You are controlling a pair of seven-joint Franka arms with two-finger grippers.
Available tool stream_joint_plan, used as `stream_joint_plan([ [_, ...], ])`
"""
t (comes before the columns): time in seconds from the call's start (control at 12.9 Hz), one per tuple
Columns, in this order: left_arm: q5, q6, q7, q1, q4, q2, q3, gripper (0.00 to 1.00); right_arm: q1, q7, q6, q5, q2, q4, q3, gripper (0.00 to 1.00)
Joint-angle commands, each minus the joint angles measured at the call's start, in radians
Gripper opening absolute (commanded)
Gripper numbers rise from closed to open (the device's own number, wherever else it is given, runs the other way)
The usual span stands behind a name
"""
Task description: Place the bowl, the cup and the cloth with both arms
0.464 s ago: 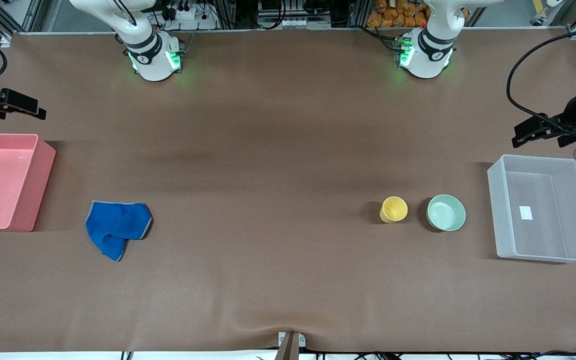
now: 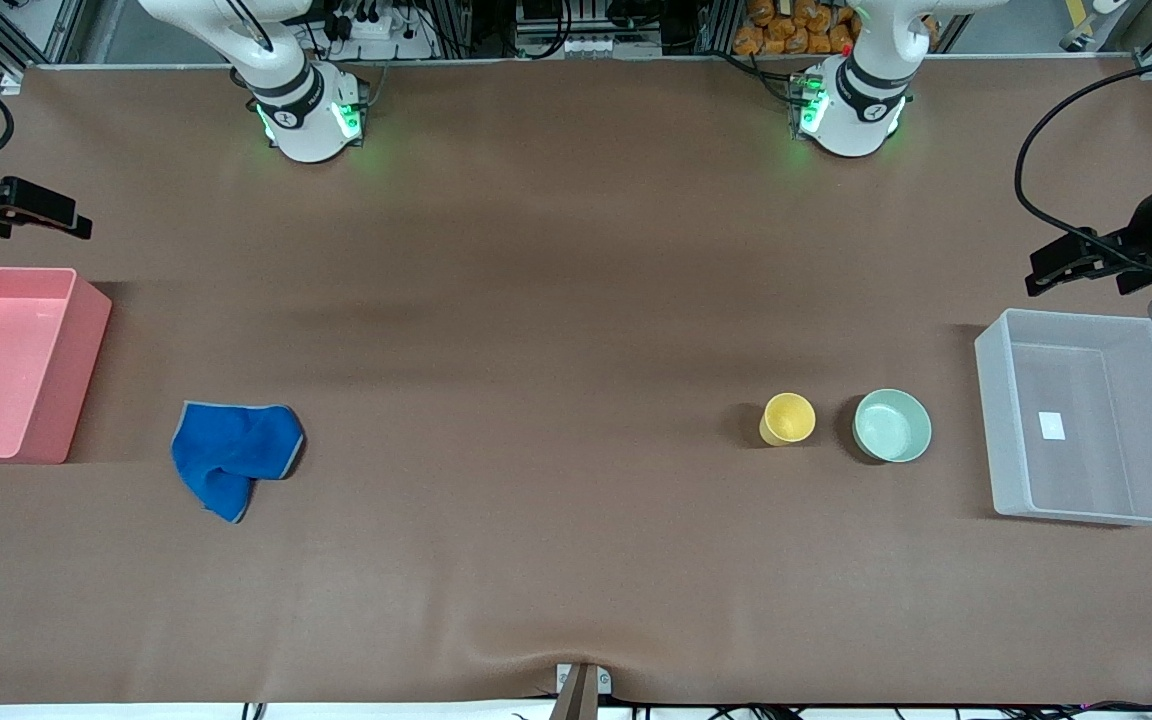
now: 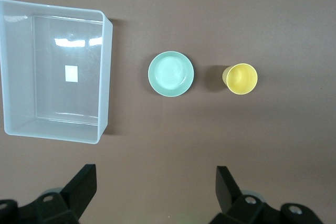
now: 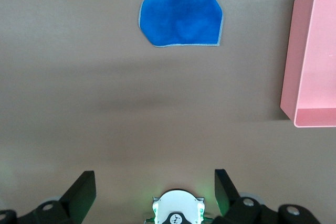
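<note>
The pale green bowl [image 2: 893,426] and the yellow cup [image 2: 788,418] stand side by side on the brown table, toward the left arm's end. Both also show in the left wrist view, the bowl [image 3: 170,74] beside the cup [image 3: 240,78]. The blue cloth [image 2: 236,455] lies crumpled toward the right arm's end and shows in the right wrist view as well [image 4: 181,14]. My left gripper [image 3: 156,182] [image 2: 1086,265] hangs open and empty, high over the table by the clear bin. My right gripper [image 4: 155,182] [image 2: 21,208] is open and empty too, high over the table by the pink bin.
A clear plastic bin [image 2: 986,350] sits at the left arm's end, beside the bowl. A pink bin [image 2: 86,380] sits at the right arm's end, beside the cloth. Bare brown table lies between the cloth and the cup.
</note>
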Motion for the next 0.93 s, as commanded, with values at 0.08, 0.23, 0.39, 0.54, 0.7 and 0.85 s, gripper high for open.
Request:
stream_joint_plan([
  [0.08, -0.044, 0.071, -0.030, -0.014, -0.007, 0.047, 0.011, 1.00, -0.013, 0.005, 0.001, -0.012, 0.008, -0.006, 0.007, 1.00],
  [0.23, -0.075, 0.108, -0.032, -0.020, -0.007, 0.098, 0.004, 1.00, -0.019, 0.007, 0.000, -0.012, 0.049, -0.010, 0.007, 1.00],
  [0.39, -0.078, 0.166, -0.079, -0.042, -0.011, 0.170, -0.021, 1.00, -0.019, 0.011, 0.015, -0.012, 0.101, -0.010, 0.007, 1.00],
  [0.54, -0.075, 0.235, -0.165, -0.043, -0.027, 0.228, -0.047, 1.00, -0.024, 0.013, 0.050, -0.012, 0.146, -0.010, 0.007, 1.00],
  [0.7, -0.072, 0.364, -0.188, -0.065, -0.114, 0.260, -0.052, 1.00, -0.025, 0.013, 0.093, -0.012, 0.207, -0.010, 0.007, 1.00],
  [0.85, -0.046, 0.507, -0.222, -0.088, -0.220, 0.285, -0.050, 1.00, -0.028, 0.013, 0.168, -0.012, 0.285, -0.010, 0.007, 1.00],
])
